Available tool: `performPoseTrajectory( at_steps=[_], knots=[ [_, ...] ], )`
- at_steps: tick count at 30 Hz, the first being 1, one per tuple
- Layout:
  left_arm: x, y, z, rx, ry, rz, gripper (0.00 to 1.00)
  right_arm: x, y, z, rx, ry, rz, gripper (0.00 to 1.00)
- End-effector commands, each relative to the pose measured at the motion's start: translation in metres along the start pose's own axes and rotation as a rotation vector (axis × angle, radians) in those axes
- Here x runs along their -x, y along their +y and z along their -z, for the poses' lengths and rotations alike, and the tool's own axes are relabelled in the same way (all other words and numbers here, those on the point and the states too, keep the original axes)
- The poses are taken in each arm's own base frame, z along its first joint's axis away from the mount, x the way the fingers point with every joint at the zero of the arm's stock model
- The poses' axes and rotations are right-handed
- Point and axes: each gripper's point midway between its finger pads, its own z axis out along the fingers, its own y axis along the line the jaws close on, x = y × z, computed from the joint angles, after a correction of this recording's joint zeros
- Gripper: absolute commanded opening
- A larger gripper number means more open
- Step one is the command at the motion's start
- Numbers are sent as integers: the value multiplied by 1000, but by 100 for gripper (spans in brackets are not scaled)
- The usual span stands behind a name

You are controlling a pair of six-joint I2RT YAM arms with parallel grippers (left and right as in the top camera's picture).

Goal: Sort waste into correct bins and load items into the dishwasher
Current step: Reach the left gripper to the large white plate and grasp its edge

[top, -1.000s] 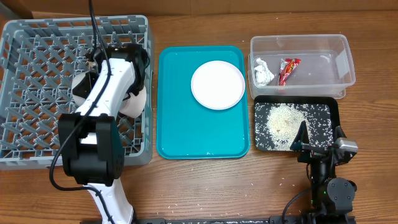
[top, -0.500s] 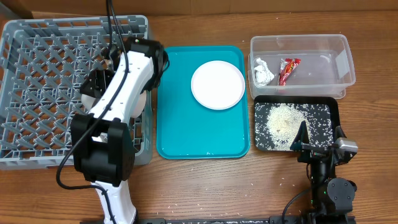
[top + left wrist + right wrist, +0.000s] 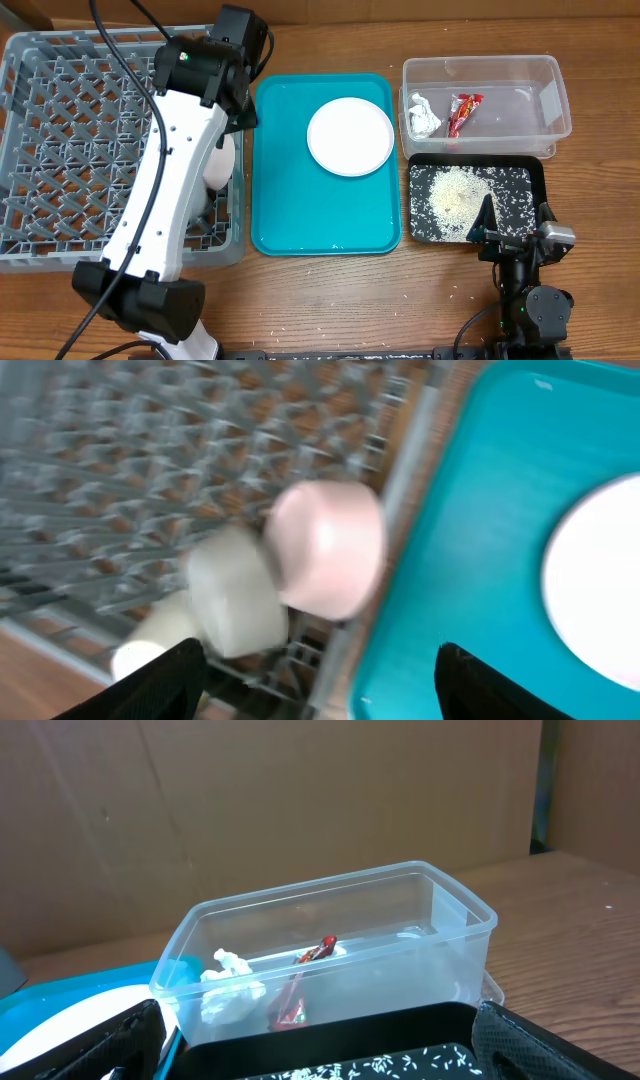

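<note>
Wooden table [image 3: 330, 300] lies under everything. In the rack [image 3: 60, 120], by its right wall, a small pink bowl is seen; a pale item just beside it is too blurred to be named. A second ago the left gripper [image 3: 320, 650] was held low over that spot. It is now raised toward the rack's back right corner, jaws spread and empty, so the load is judged released. One plate [image 3: 349, 136] is left on the teal tray [image 3: 290, 210]. Wrapper [image 3: 463, 110] and tissue [image 3: 422, 115] are held in the tub [image 3: 500, 62], rice [image 3: 455, 192] in the black tray [image 3: 537, 200]. The right gripper [image 3: 514, 228] is parked beside it, spread and empty. No writing can be read.
</note>
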Motion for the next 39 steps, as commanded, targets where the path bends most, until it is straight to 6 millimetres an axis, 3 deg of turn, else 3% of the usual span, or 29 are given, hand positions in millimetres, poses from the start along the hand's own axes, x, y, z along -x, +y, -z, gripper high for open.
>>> performPoseTrajectory(
  at_steps=[1, 3, 6, 10, 12, 13, 19, 24, 26, 28, 29, 30, 34, 38, 39],
  knots=[
    [-13, -46, 7, -264, 80, -155, 76, -2, -1, 0, -1, -4, 0, 100],
    [-20, -83, 19, -455, 84, -272, 78, -2, -1, 0, -1, -4, 0, 100],
    [-20, -122, 26, -593, 37, -359, 80, -1, -1, 0, -1, -5, 0, 100],
    [-27, -160, 8, -631, -3, -404, 82, -2, -1, 0, -1, -4, 0, 100],
    [-35, -179, -12, -632, 1, -416, 79, -2, -1, 0, -1, -4, 0, 100],
    [-42, -190, -39, -594, 17, -395, 77, -1, -1, 0, -1, -5, 0, 100],
    [-66, -203, -120, -465, 167, -233, 71, -2, -1, 0, -1, -4, 0, 100],
    [-90, -205, -167, -397, 276, -189, 66, -2, -1, 0, -1, -4, 0, 100],
    [-100, -203, -179, -371, 315, -197, 58, -2, -1, 0, -1, -4, 0, 100],
    [-107, -200, -183, -352, 342, -203, 39, -2, -1, 0, -1, -4, 0, 100],
    [-108, -198, -184, -347, 349, -203, 26, -2, -1, 0, -1, -4, 0, 100],
    [-108, -194, -182, -342, 356, -199, 4, -2, -1, 0, -1, -4, 0, 100],
    [-82, -157, -158, -282, 325, -179, 4, -1, -1, 0, -1, -5, 0, 100],
    [-36, -95, -108, -158, 177, -180, 4, -2, -1, 0, -1, -4, 0, 100],
    [-21, -71, -85, -112, 112, -196, 4, -1, -1, 0, -1, -5, 0, 100]
  ],
)
